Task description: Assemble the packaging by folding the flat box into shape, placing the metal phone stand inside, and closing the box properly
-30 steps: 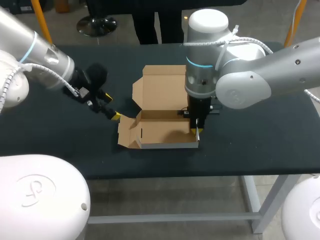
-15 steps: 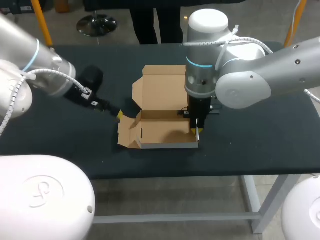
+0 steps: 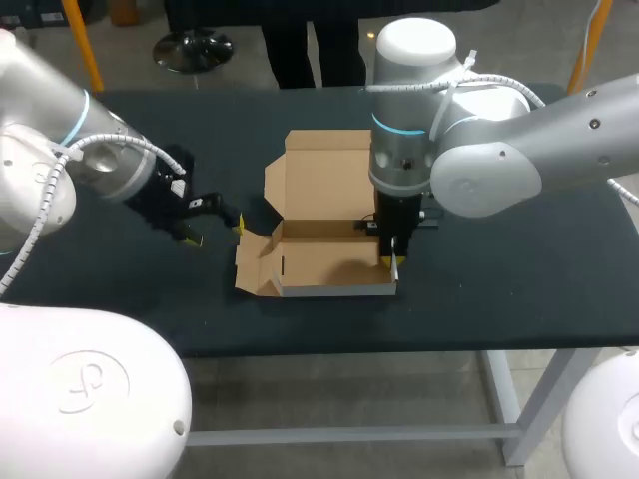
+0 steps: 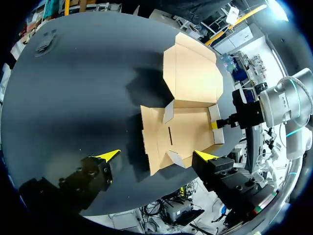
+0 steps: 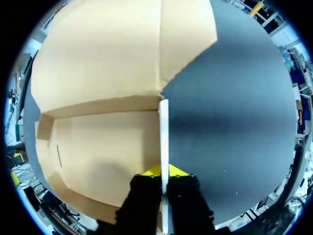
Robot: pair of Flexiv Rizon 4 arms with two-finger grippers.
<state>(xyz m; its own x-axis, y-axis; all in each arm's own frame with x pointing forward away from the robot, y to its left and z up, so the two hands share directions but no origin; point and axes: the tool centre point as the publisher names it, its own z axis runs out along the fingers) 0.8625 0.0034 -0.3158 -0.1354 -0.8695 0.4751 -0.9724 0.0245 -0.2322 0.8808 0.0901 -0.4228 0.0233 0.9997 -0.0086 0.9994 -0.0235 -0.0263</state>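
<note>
1. The cardboard box [image 3: 329, 264] is sitting partly folded near the middle of the dark table [image 3: 519, 269]. Its tray walls are standing up, and its lid [image 3: 324, 170] is lying open and flat toward the table's far edge.
2. The box's left flap [image 3: 255, 264] is splaying outward, low over the tabletop.
3. Your right arm is coming in from the right and pointing straight down at the tray's right wall [image 5: 164, 132].
4. Your right gripper [image 3: 392, 261] is pinching that wall. From its wrist camera you are seeing one finger inside the tray and one outside, with the yellow tips [image 5: 164, 171] pressing together on the thin cardboard edge.
5. Your left gripper [image 3: 217, 232] is hovering over bare table just beside the box's left end, with its fingers spread wide and gripping nothing.
6. From its wrist camera [image 4: 156, 155], the tray's left end is showing ahead, between the two tips.
7. One of its fingertips [image 3: 240, 225] is sitting very near the left flap, and you cannot tell whether it is touching.
</note>
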